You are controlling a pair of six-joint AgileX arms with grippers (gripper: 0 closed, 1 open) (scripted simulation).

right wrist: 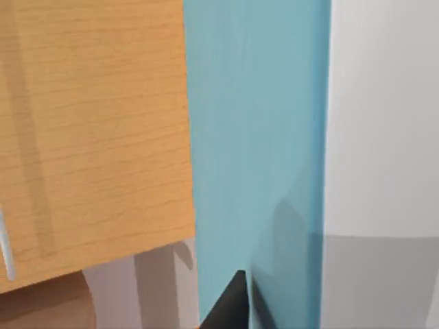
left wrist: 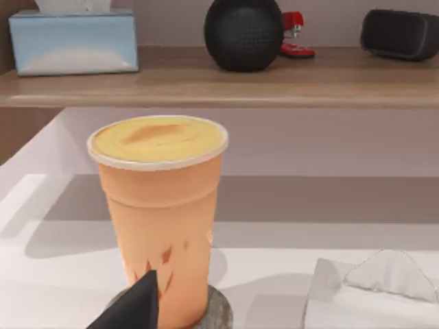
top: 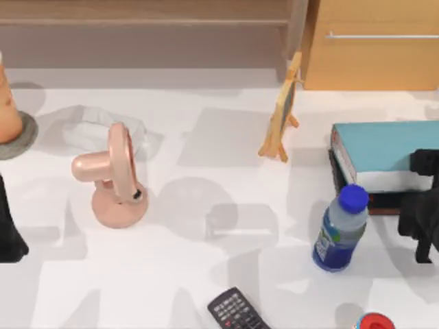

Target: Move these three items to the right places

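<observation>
look at the top view: the white table point(top: 226, 171) has lots of stuff on it. the tall peach-orange cup point(top: 8, 113) stands on a round grey coaster point(top: 24, 137) at the far left edge of the table. in the left wrist view you see the same cup point(left wrist: 161, 212) up close, standing straight on the coaster point(left wrist: 216, 312), with a creamy yellow top. your left gripper point(top: 10, 233) is a dark shape at the left edge, near the cup but in front of it, and one dark fingertip point(left wrist: 134, 305) pokes up just before the cup. you cannot tell if it is open or closed. the light-blue book point(top: 381, 147) lies flat at the right side of the table, on top of a dark book point(top: 374, 199). your right gripper point(top: 425, 209) is the dark shape at the right edge, over the near corner of the blue book. in the right wrist view the blue book point(right wrist: 257, 151) is very close, next to the wooden cabinet point(right wrist: 89, 130), and you cannot tell if those fingers are open or closed either. a pink fan point(top: 113, 178) stands left of the middle, with a white tissue pack point(top: 89, 130) just behind it. a small wooden easel point(top: 282, 110) stands near the back. a blue bottle point(top: 339, 229) stands just left of the books, and a black remote point(top: 236, 312) lies at the front edge.
</observation>
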